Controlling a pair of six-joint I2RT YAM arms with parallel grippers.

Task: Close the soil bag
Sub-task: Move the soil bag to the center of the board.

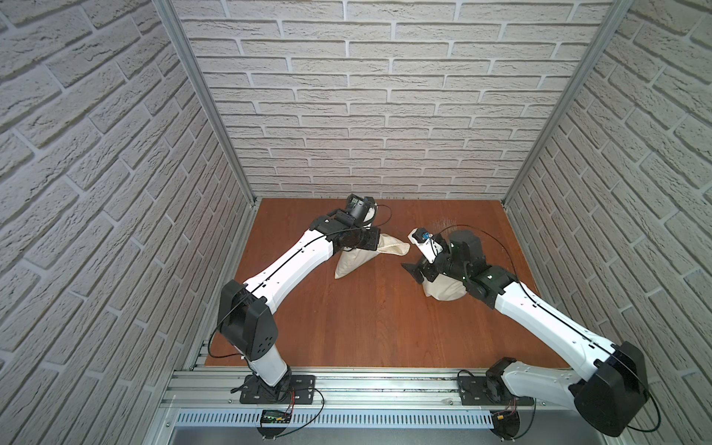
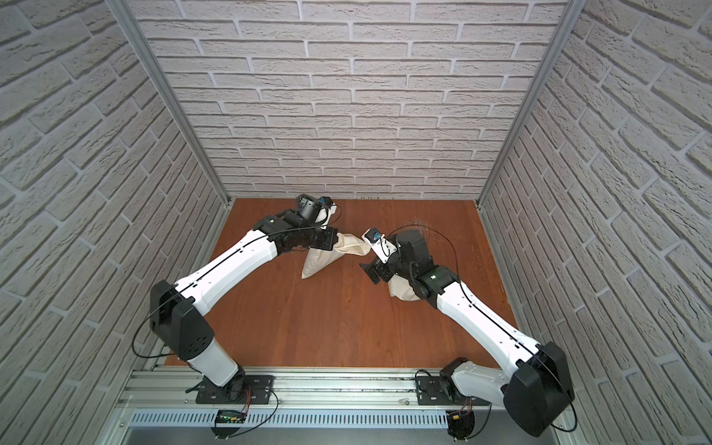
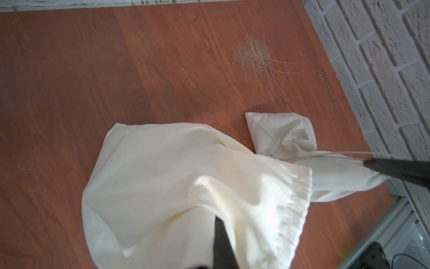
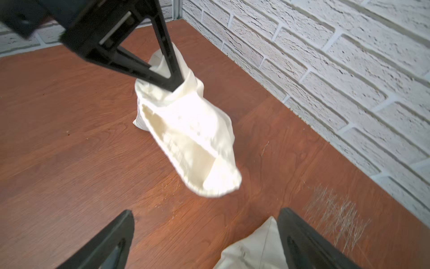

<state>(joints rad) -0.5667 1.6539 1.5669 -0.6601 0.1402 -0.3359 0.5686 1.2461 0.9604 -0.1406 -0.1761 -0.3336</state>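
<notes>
Toward the back of the tabletop (image 1: 366,327), on the left arm's side, pinches the soil bag (image 1: 358,259) by its bunched cloth in the closed left tool (image 4: 173,83). Rests its base on the wood, mouth gaping. Holds the right tool (image 4: 207,212) spread wide above a second cloth bag (image 4: 253,244), gripping nothing.

Both top views look down on the table (image 1: 366,316); wrist cameras closely share the soil bag (image 4: 186,130).
</notes>
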